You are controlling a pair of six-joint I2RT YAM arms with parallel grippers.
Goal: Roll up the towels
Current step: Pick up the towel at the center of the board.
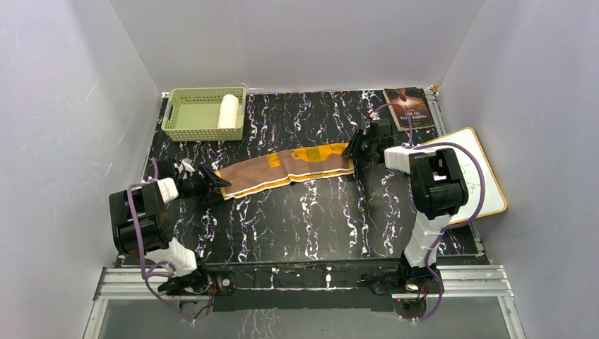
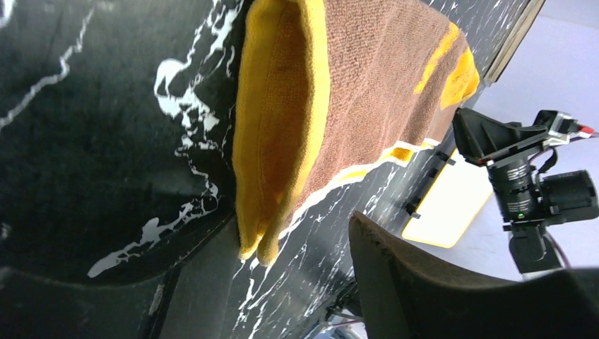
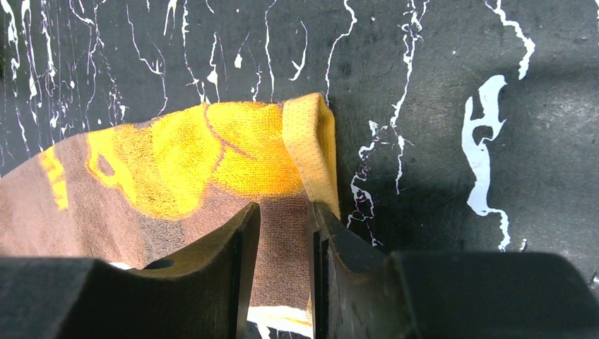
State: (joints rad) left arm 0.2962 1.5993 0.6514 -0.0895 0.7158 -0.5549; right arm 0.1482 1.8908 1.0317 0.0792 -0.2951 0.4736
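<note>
— How is the right gripper (image 3: 282, 208) held?

— It is held partly open at the right end of the orange-yellow towel (image 1: 289, 168); brown cloth is seen through the gap between its fingers (image 3: 236, 275).

— And the left gripper (image 1: 215, 182)?

— Its fingers are seen spread apart, with the towel's left end, folded yellow edge outward, lying at the gap. Whether cloth is touched there cannot be told.

— Where is that towel laid?

— It is stretched as a long folded strip across the black marbled table (image 1: 304, 219), between the two grippers, slightly bowed, brown side up with orange patches.

— What is kept in the basket (image 1: 191, 132)?

— One thing only: the cream-white towel (image 1: 228, 111), rolled up and stood against the right wall. The pale green basket is set at the far left corner of the table.

— Anything else?

— A book (image 1: 410, 107) is seen at the far right edge, and a whiteboard (image 1: 487, 187) is laid beside the table on the right.
</note>
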